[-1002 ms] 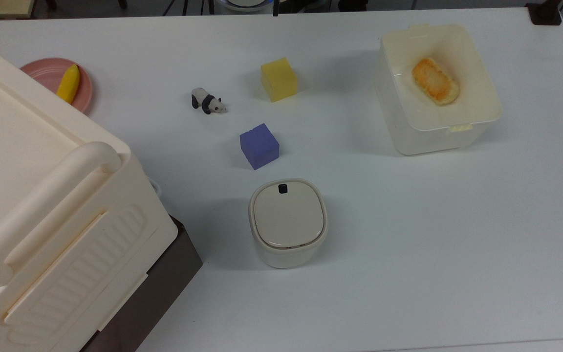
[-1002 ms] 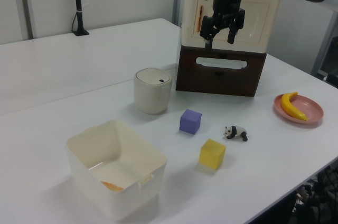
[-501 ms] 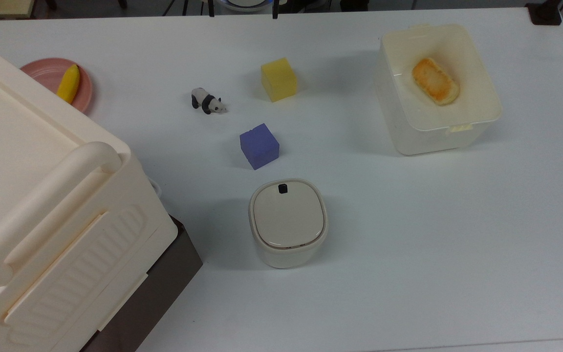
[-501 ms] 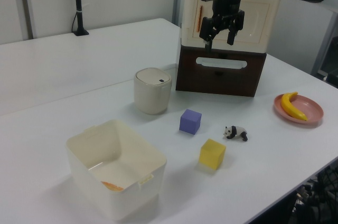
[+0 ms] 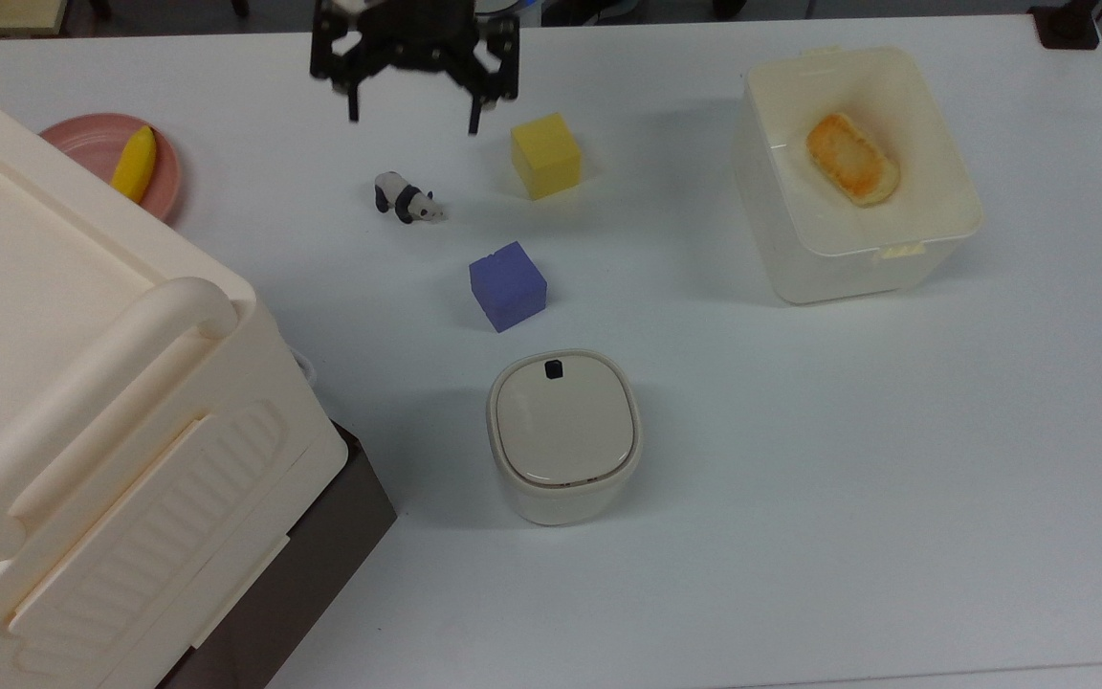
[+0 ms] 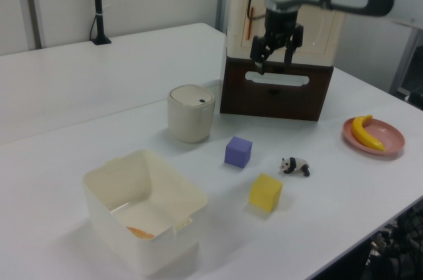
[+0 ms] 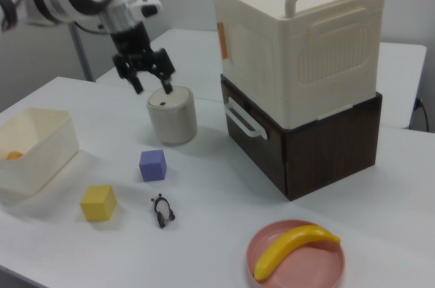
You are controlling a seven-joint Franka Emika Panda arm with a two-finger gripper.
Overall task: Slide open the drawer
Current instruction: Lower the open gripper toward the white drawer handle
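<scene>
On the white table point(image 5: 800, 478), the cream cabinet point(image 7: 299, 43) with its thick bar handle is the largest thing, and it sits directly on top of the drawer point(image 7: 309, 142), whose dark brown front with a thin white loop handle point(image 7: 239, 119) lies flush with the dark body below the cabinet, so the drawer looks shut. Well apart from the cabinet, toward the top view's right, stands the white square tub point(image 5: 862, 172), open-topped, with one golden-brown piece of bread point(image 5: 852, 158) on its floor. Near the cabinet's drawer corner stands a small cream bin point(image 5: 563, 435) with its lid down; what it holds cannot be told. Behind the cabinet in the top view lies a pink plate point(image 5: 97, 144) carrying a banana point(image 5: 134, 165). Farther from the cabinet than the bin are a purple block point(image 5: 508, 285), a yellow block point(image 5: 545, 155) and a toy panda point(image 5: 407, 197). The gripper point(image 7: 148, 84) hangs in the air in front of the cabinet, on the side of the toy panda and the yellow block, fingers spread and holding nothing.
</scene>
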